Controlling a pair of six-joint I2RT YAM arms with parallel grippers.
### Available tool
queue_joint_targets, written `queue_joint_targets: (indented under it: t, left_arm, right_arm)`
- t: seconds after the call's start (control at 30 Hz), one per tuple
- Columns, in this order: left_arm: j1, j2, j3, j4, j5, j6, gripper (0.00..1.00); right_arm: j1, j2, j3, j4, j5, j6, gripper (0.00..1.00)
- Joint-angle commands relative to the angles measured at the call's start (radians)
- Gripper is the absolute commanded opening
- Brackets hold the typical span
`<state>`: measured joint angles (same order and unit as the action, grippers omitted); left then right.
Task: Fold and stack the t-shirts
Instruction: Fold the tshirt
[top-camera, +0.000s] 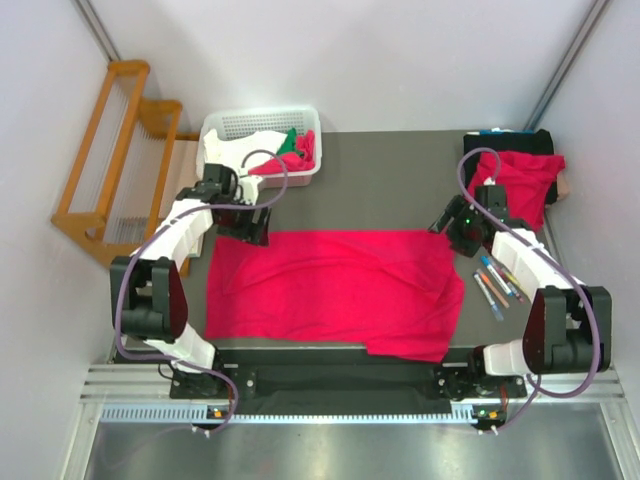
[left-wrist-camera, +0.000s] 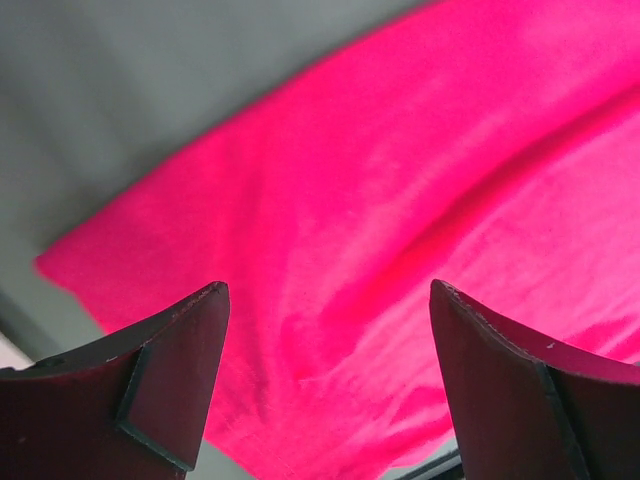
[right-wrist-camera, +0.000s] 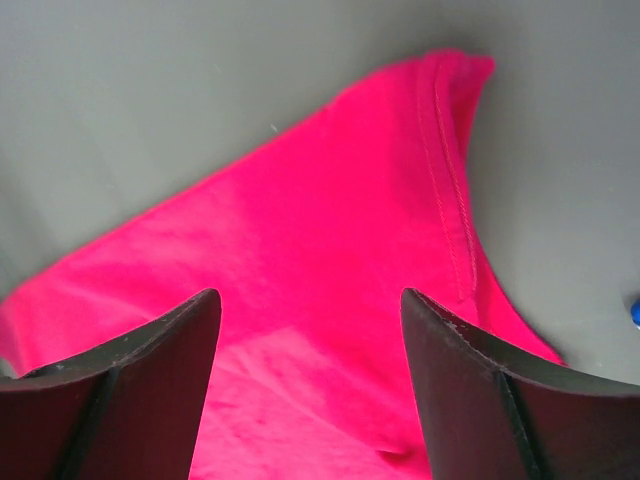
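One crimson t-shirt (top-camera: 330, 290) lies spread flat across the near half of the dark table, its near right corner hanging over the front edge. My left gripper (top-camera: 250, 228) hovers open over its far left corner, and the left wrist view shows the cloth (left-wrist-camera: 400, 200) below the gap of that gripper (left-wrist-camera: 328, 300). My right gripper (top-camera: 455, 232) stands open over the far right corner. In the right wrist view, a stitched hem (right-wrist-camera: 450, 180) shows beyond that gripper (right-wrist-camera: 310, 300). Neither holds anything. A second red t-shirt (top-camera: 525, 180) lies bunched at the back right.
A white basket (top-camera: 260, 115) at the back left holds white, green (top-camera: 289, 142) and red (top-camera: 300, 158) cloth. Several markers (top-camera: 497, 282) lie right of the spread shirt. A wooden rack (top-camera: 110, 150) stands off the table's left. Bare tabletop (top-camera: 390, 180) shows behind the shirt.
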<state>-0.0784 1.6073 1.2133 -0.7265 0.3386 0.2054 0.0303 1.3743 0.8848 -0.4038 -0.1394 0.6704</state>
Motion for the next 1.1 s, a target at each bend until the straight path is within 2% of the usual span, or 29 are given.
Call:
queue_joint_targets:
  t: [0.0, 0.3, 0.47, 0.77, 0.93, 1.03, 1.07]
  left_arm:
    - [-0.049, -0.05, -0.05, -0.047, -0.029, 0.054, 0.86]
    - [-0.049, -0.007, -0.031, -0.088, -0.067, 0.049, 0.84]
    - [-0.029, 0.012, -0.034, -0.05, -0.187, 0.016, 0.85]
    - [0.138, 0.108, 0.005, -0.045, -0.245, -0.026, 0.82]
    - [0.149, 0.147, 0.061, -0.045, -0.24, -0.044, 0.79]
    - [0.149, 0.187, 0.106, -0.039, -0.22, -0.07, 0.77]
    - [0.149, 0.2, 0.114, -0.036, -0.217, -0.08, 0.76]
  right_arm:
    - [0.02, -0.044, -0.033, 0.056, 0.053, -0.035, 0.72]
    - [0.016, 0.084, 0.06, 0.079, 0.113, -0.068, 0.72]
    - [0.003, 0.158, 0.123, 0.086, 0.133, -0.081, 0.72]
    - [-0.007, 0.201, 0.105, 0.158, 0.113, -0.052, 0.62]
    - [-0.009, 0.218, 0.095, 0.183, 0.098, -0.051, 0.54]
    - [-0.007, 0.224, 0.094, 0.192, 0.087, -0.048, 0.44]
    - [-0.007, 0.221, 0.092, 0.198, 0.084, -0.049, 0.34]
